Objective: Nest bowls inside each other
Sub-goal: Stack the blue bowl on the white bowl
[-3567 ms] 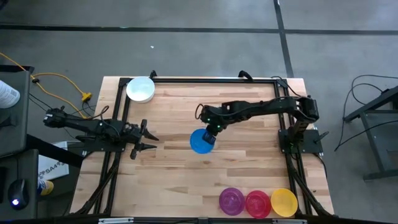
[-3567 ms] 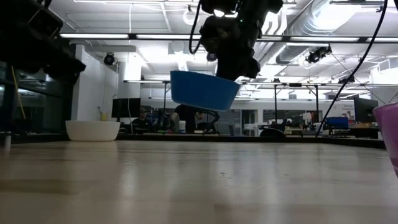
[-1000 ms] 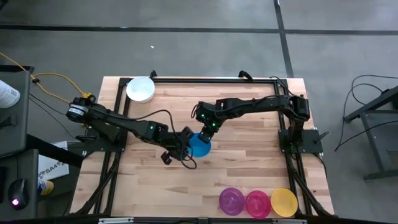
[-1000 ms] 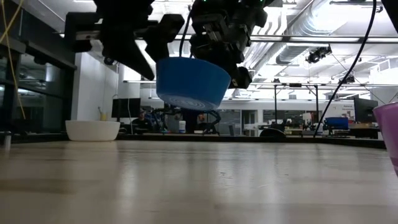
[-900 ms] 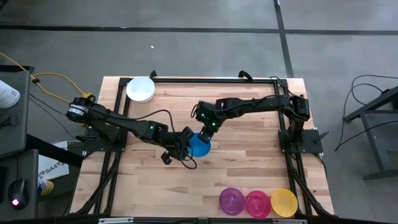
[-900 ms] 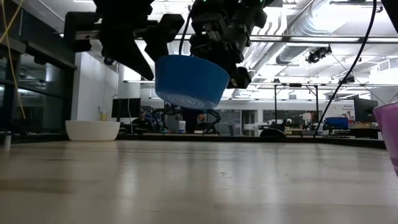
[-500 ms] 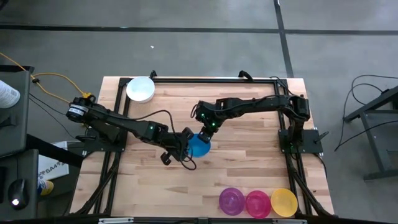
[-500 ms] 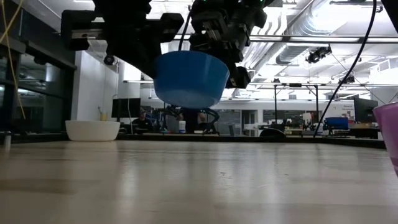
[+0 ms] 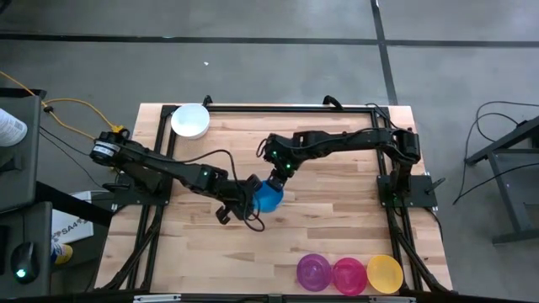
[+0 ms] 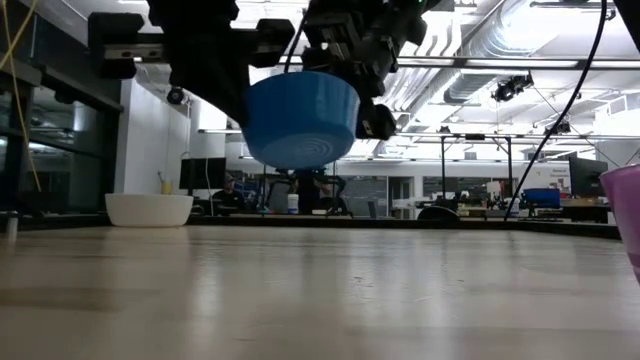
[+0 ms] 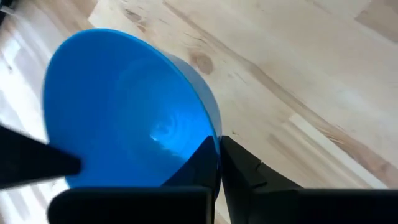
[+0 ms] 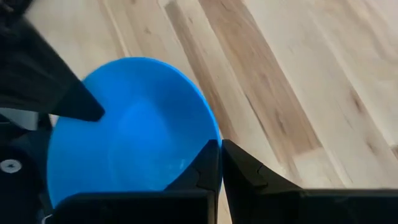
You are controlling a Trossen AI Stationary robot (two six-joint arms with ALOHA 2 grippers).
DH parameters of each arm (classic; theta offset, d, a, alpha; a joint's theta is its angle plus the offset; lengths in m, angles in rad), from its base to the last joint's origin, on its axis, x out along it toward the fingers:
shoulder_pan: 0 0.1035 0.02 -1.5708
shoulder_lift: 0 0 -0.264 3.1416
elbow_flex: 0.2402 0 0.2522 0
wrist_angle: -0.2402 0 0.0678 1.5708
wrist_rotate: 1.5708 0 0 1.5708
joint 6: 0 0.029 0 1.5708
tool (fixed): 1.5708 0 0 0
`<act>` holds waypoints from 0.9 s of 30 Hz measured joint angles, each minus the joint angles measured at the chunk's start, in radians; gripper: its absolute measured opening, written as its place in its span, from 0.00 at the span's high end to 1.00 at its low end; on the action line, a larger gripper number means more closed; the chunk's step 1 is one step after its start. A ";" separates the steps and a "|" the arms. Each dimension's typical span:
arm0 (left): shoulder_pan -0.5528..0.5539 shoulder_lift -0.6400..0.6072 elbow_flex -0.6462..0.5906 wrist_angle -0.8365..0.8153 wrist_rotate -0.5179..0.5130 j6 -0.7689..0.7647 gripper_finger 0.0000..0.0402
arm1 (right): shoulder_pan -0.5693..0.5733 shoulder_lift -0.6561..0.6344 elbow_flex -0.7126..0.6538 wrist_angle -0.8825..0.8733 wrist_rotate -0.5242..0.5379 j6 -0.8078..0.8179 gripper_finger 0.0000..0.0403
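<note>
A blue bowl [image 9: 269, 196] hangs in the air over the middle of the table, clear of the wood in the low view [image 10: 300, 118]. My left gripper [image 11: 219, 142] is shut on its rim on the table's left side [image 9: 253, 194]. My right gripper [image 12: 219, 144] is shut on its rim at the far side [image 9: 280, 173]. A white bowl [image 9: 190, 120] stands on its base at the far left corner. Purple [image 9: 313, 272], red [image 9: 349, 274] and yellow [image 9: 385, 273] bowls stand in a row at the near edge. My left gripper pinches the blue bowl's rim [image 11: 215, 127], one finger [image 11: 198, 163] inside the bowl and one [image 11: 245, 169] outside. The fingers slant down from the table's left. The bowl is lifted clear, its mouth up. My right gripper pinches the rim [image 12: 216, 132] at the bowl's far side, one finger [image 12: 200, 167] inside and one [image 12: 249, 173] outside. The fingers slant down from the far right. The bowl hangs clear of the table.
The table [image 9: 337, 219] is light wood inside a black frame [image 9: 286, 107]. Both arms reach across its middle. A yellow cable [image 9: 76, 109] lies off the table's left. Beyond the far edge the low view shows a room with desks and people [image 10: 230, 192].
My left gripper, which stood open to the left of the blue bowl, has moved over and shut on its rim. The bowl has tipped a little and stays lifted clear of the table. My right arm has roughly kept its place.
</note>
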 joint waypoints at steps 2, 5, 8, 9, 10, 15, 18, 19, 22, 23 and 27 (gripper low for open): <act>0.000 0.000 0.001 -0.006 0.017 -0.004 0.99 | 0.000 0.000 -0.002 0.033 -0.027 0.000 0.99; -0.001 0.000 0.001 -0.018 0.022 -0.008 0.99 | 0.000 0.001 -0.003 0.061 -0.039 0.000 0.96; 0.000 0.000 0.001 -0.023 0.019 -0.008 1.00 | 0.000 0.001 -0.003 0.066 -0.028 -0.009 0.90; 0.000 0.000 0.001 -0.023 0.015 -0.008 1.00 | 0.000 0.001 -0.003 0.067 -0.026 -0.015 0.88; 0.000 0.000 0.002 -0.023 0.015 -0.008 1.00 | 0.000 0.001 -0.003 0.070 -0.027 -0.017 0.86; 0.001 0.000 0.002 -0.026 0.008 -0.010 1.00 | 0.001 0.001 -0.003 0.098 -0.009 -0.035 0.76; 0.002 -0.001 0.002 -0.029 0.003 -0.011 1.00 | 0.002 0.002 -0.003 0.117 0.022 -0.052 0.72; 0.002 -0.001 0.003 -0.029 0.003 -0.011 1.00 | 0.002 0.001 -0.003 0.119 0.030 -0.056 0.71; 0.002 -0.001 0.003 -0.031 0.004 -0.011 1.00 | 0.000 0.000 -0.003 0.132 0.047 -0.065 0.68; 0.002 -0.001 0.003 -0.031 0.002 -0.011 1.00 | -0.001 0.000 -0.003 0.135 0.046 -0.069 0.67; -0.007 -0.002 0.003 -0.041 -0.017 -0.011 1.00 | -0.001 0.000 -0.003 0.137 0.044 -0.070 0.65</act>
